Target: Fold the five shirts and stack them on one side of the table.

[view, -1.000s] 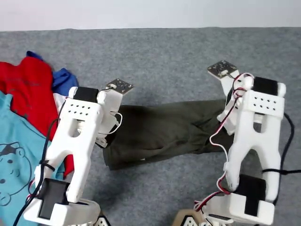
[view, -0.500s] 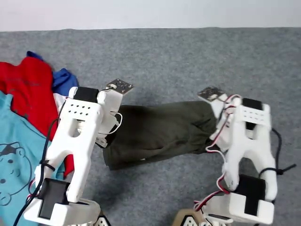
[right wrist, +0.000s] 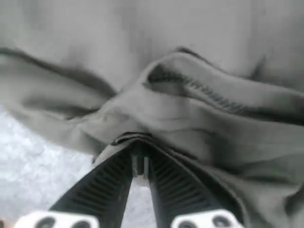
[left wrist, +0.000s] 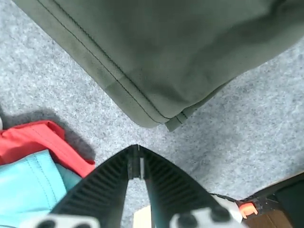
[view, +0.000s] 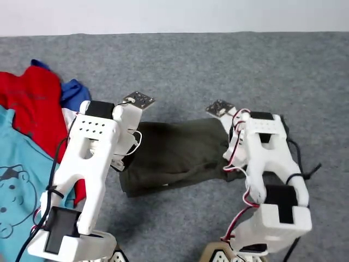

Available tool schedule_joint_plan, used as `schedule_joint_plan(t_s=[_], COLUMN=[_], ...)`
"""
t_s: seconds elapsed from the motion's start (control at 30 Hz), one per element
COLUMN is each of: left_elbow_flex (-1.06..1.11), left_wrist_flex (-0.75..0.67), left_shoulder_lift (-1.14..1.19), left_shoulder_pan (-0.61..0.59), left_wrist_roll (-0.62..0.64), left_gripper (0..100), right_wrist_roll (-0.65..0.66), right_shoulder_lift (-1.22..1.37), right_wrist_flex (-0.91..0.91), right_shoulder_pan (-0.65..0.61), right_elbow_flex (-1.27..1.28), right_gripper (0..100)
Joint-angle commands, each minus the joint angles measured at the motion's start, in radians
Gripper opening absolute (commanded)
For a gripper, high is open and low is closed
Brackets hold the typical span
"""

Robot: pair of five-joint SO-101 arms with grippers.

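A dark olive green shirt point(view: 174, 153) lies stretched across the middle of the grey carpeted table. My right gripper point(right wrist: 139, 146) is shut on a bunched fold of the green shirt point(right wrist: 190, 109) at its right end, and the right arm point(view: 262, 158) stands over that end. My left gripper point(left wrist: 137, 151) is shut with nothing in it, just above the carpet beside the green shirt's point(left wrist: 180, 52) left hem corner. A red shirt point(view: 32, 103), a blue shirt point(view: 73, 93) and a teal shirt point(view: 16, 185) lie in a heap at the left.
The red shirt point(left wrist: 33, 137) and the teal shirt point(left wrist: 28, 190) lie close beside the left gripper. Bare grey carpet point(view: 180, 71) spreads behind the shirt and to the right point(view: 322, 109). The arm bases stand at the near edge.
The right arm has moved left and down, and its gripper has shut on the green shirt's right end. The left arm has kept still.
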Motion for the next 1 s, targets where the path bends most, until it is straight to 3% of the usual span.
schedule_joint_plan(t_s=[0.0,0.37,0.8,0.97], left_elbow_flex=[-0.005,-0.005,-0.005,-0.005], left_wrist_flex=[0.011,0.012,0.015,0.015], left_shoulder_lift=[-0.048,-0.048,-0.048,-0.048], left_shoulder_pan=[0.003,0.003,0.003,0.003], left_wrist_roll=[0.002,0.002,0.003,0.003], left_gripper=[0,0,0,0], right_wrist_roll=[-0.014,-0.014,-0.002,0.068], right_shoulder_lift=[0.013,0.177,0.177,0.133], right_wrist_flex=[-0.007,0.05,0.602,0.621], right_shoulder_pan=[-0.016,0.012,0.101,0.216], right_elbow_flex=[-0.106,-0.319,-0.772,-0.767], right_gripper=[1.3,1.4,1.4,1.4])
